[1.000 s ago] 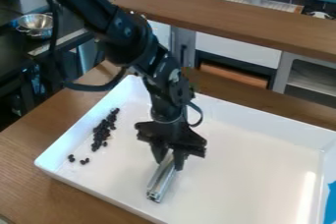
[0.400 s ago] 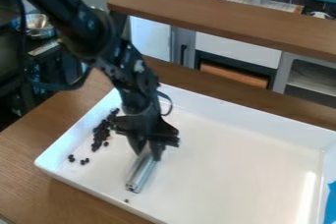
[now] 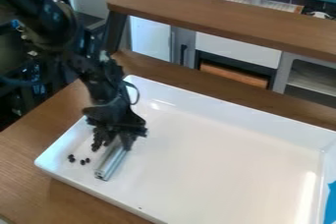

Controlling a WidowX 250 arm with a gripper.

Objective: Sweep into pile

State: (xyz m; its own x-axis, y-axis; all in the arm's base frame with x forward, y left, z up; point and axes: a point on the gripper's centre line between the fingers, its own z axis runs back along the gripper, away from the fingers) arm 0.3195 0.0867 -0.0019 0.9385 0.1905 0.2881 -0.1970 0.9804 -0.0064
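Pellets, small, dark and rounded

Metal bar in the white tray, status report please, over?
Gripper holding bar by its upper end. Dark pieces beside it, a few strays apart. Tray wall close beyond them.

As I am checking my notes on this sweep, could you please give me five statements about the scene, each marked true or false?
1. The tool holds a metal bar. True.
2. The metal bar is outside the white tray. False: it is within the tray's walls.
3. A few dark pieces lie to the left of the bar in the picture. True.
4. The dark pieces are at the picture's right end of the tray. False: they are toward its left end.
5. Something blue shows at the picture's right edge. True.
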